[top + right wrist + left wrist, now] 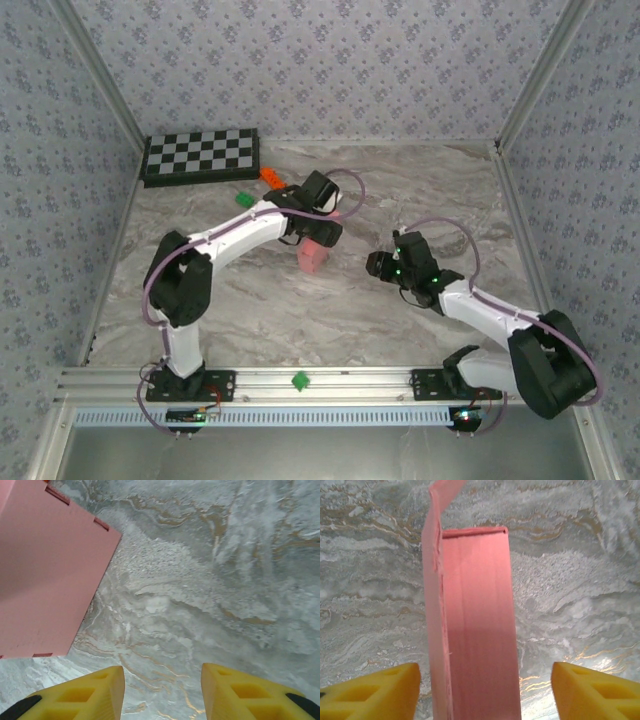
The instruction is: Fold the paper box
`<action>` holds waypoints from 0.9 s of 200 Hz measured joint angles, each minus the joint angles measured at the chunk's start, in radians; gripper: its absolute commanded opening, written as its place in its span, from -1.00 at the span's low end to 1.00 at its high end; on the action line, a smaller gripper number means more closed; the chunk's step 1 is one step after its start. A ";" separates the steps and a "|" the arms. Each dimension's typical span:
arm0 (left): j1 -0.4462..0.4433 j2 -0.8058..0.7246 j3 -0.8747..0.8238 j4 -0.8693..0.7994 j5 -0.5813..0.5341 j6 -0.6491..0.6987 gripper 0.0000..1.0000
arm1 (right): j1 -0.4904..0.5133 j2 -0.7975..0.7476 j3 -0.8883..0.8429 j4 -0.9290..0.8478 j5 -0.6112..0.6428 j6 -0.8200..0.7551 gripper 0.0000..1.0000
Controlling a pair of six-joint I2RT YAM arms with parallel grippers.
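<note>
Above: the paper box (312, 258) is seen at the middle of the grey marble table (430, 190), walled by floral wallpaper (300, 60). Left wrist: the box (477, 630) is straddled, unclamped, by the left gripper's (485, 680) spread fingers (590, 690). Right wrist: the right gripper (162, 677) is held parted, empty, the box (45, 575) at ten o'clock.

We saw a grey marble table (300, 320) enclosed by patterned walls. The left arm reached from the near edge toward the middle, and the left gripper (322, 232) pointed down over a small pink paper box (313, 258). The right gripper (380, 266) sat near the box's right side. A checkerboard (200, 155) lay in the far left corner, with an orange brick (270, 177) and a green brick (244, 199) close by.
</note>
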 measured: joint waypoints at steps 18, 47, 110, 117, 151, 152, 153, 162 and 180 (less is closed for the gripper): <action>0.000 0.019 0.013 -0.011 -0.006 0.016 0.16 | -0.017 -0.022 -0.007 -0.019 0.000 -0.001 -0.08; 0.000 0.051 0.033 -0.027 -0.013 0.030 -0.03 | -0.034 -0.027 -0.018 -0.028 0.000 -0.003 -0.08; 0.000 0.071 0.058 -0.061 -0.017 0.080 -0.13 | -0.045 -0.027 -0.025 -0.036 0.000 -0.004 -0.08; 0.000 0.071 0.059 -0.063 -0.020 0.090 -0.13 | -0.047 -0.027 -0.025 -0.036 0.000 -0.004 -0.07; 0.000 0.072 0.068 -0.080 -0.036 0.165 -0.11 | -0.053 -0.027 -0.025 -0.043 -0.001 -0.004 -0.08; 0.000 0.072 0.068 -0.082 -0.035 0.170 -0.11 | -0.054 -0.027 -0.025 -0.043 -0.001 -0.004 -0.08; 0.000 0.072 0.068 -0.082 -0.035 0.172 -0.11 | -0.054 -0.027 -0.025 -0.043 -0.001 -0.004 -0.08; 0.000 0.072 0.068 -0.083 -0.034 0.204 -0.10 | -0.056 -0.027 -0.025 -0.043 -0.002 -0.008 -0.08; 0.002 0.072 0.070 -0.085 -0.023 0.261 -0.09 | -0.060 -0.027 -0.025 -0.045 -0.003 -0.022 -0.07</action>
